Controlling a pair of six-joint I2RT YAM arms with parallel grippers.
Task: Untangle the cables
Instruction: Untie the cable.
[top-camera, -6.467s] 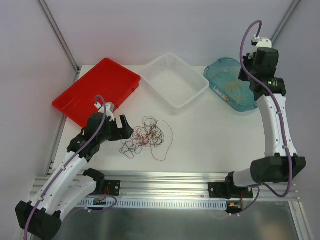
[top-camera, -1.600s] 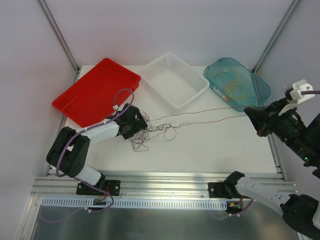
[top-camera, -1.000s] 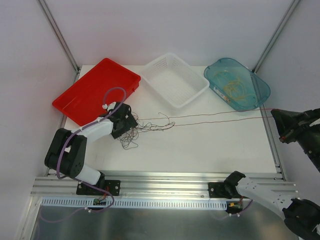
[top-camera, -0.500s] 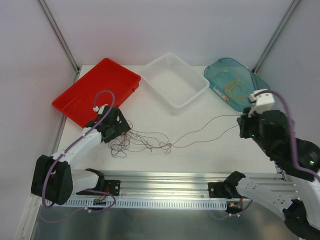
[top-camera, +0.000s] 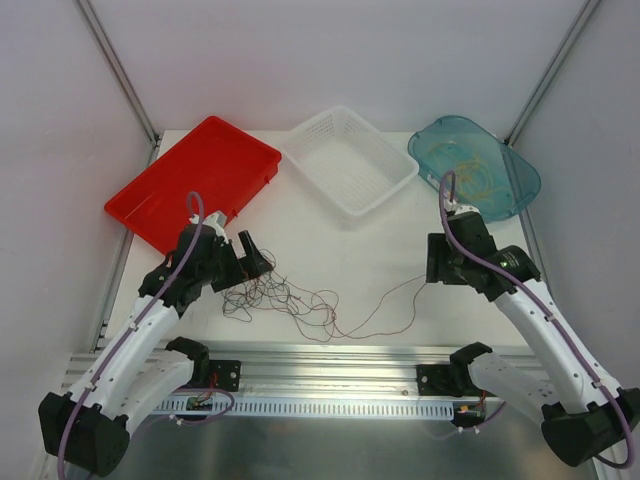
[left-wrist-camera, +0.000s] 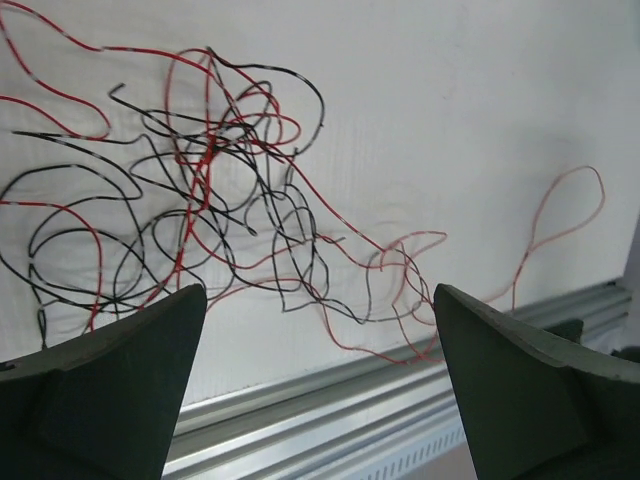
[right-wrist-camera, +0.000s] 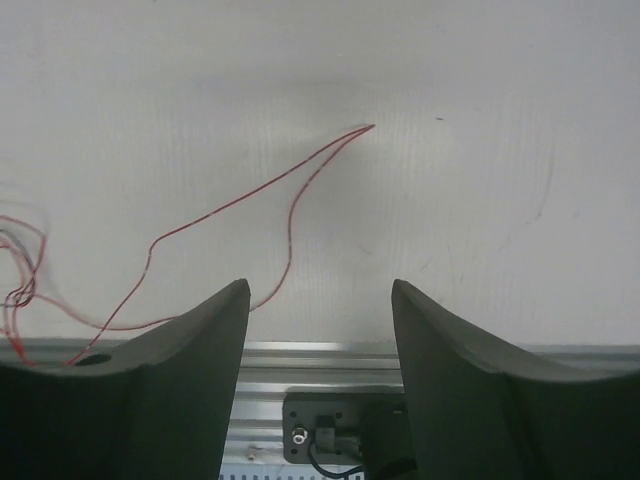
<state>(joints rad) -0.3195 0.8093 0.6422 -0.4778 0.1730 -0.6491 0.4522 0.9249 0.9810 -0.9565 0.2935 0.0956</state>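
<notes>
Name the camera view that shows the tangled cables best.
Left wrist: the cables fill the frame, red and black strands distinct. Top external shows them small; right wrist catches only one red loop and the tangle's edge.

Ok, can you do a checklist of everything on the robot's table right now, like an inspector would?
Surface: white table, a few faint marks.
Job's things: cables, red and black, in a loose tangle by the left arm; one red strand trails toward the right arm.
Clutter: red tray, white basket, blue tub holding yellowish wires.
Grippers: left gripper open over the tangle, holding nothing; right gripper open, holding nothing.
Cables: purple hose on each arm; no snag seen.
Surroundings: white walls, metal rail at the near edge.
</notes>
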